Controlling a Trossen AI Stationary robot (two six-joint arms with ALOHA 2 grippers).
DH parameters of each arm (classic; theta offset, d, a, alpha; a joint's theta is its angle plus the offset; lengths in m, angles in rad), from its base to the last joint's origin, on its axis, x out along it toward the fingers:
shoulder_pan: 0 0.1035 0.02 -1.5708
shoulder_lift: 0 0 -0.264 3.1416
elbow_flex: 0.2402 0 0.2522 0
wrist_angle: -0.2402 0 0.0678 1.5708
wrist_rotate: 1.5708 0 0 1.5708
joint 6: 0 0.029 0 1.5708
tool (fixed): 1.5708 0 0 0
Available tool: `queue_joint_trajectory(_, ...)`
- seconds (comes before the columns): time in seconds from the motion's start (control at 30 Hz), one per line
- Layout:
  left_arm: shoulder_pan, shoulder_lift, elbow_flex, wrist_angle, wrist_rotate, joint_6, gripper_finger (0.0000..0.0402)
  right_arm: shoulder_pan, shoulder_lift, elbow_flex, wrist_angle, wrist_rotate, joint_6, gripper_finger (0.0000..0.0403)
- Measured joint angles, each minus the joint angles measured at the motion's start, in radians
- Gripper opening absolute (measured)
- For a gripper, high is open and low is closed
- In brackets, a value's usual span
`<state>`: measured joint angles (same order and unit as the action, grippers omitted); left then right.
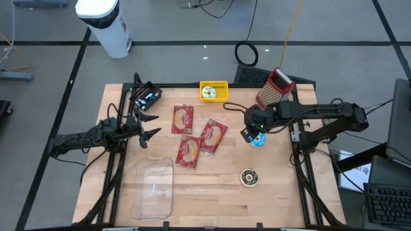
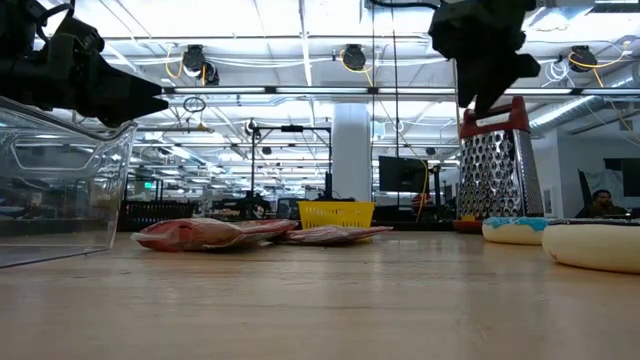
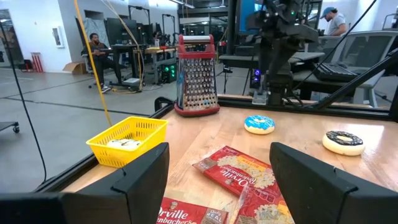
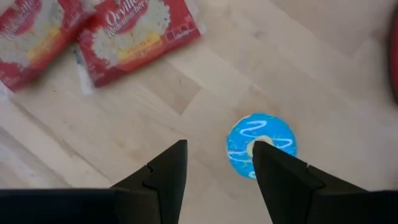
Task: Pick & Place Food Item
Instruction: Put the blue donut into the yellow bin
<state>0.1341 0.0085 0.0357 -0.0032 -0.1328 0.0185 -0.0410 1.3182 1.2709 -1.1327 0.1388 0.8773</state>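
A blue-iced doughnut (image 4: 261, 144) lies flat on the wooden table (image 1: 212, 199). My right gripper (image 4: 217, 168) hangs open well above it, pointing steeply down, with nothing between its fingers; in the high view the gripper (image 1: 253, 133) covers part of the doughnut (image 1: 259, 142). Three red popcorn bags (image 1: 183, 119) (image 1: 214, 135) (image 1: 187, 153) lie flat at the table's middle. A chocolate doughnut (image 1: 249, 178) rests nearer the front edge. My left gripper (image 3: 217, 180) waits open and level at the table's left (image 1: 154, 126).
A clear plastic container (image 1: 154, 186) stands at the front left. A yellow basket (image 1: 214, 90) and a red-handled metal grater (image 1: 275, 88) stand along the far edge. Bare wood lies between the bags and the chocolate doughnut. People sit in the room beyond the table.
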Motion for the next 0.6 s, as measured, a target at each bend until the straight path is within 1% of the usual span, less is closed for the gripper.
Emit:
queue_joint_trajectory(0.13, 0.0, 0.0, 0.0, 0.0, 0.0, 0.0, 0.028, 0.02, 0.032, -0.04, -0.002, 0.017, -0.001, 0.0171)
queue_joint_trajectory(0.27, 0.0, 0.0, 0.0, 0.0, 0.0, 0.0, 0.028, 0.03, 0.062, -0.145, 0.055, 0.013, -0.003, 0.0171)
queue_joint_trajectory(0.33, 0.0, 0.0, 0.0, 0.0, 0.0, 0.0, 0.028, 0.028, 0.066, -0.214, 0.141, -0.016, -0.001, 0.0171)
queue_joint_trajectory(0.47, 0.0, 0.0, 0.0, 0.0, 0.0, 0.0, 0.028, 0.015, 0.067, -0.352, 0.341, -0.12, -0.001, 0.0171)
queue_joint_trajectory(0.53, 0.0, 0.0, 0.0, 0.0, 0.0, 0.0, 0.028, 0.006, 0.066, -0.408, 0.405, -0.151, -0.003, 0.0171)
queue_joint_trajectory(0.6, 0.0, 0.0, 0.0, 0.0, 0.0, 0.0, 0.028, -0.004, 0.067, -0.451, 0.434, -0.167, -0.001, 0.0171)
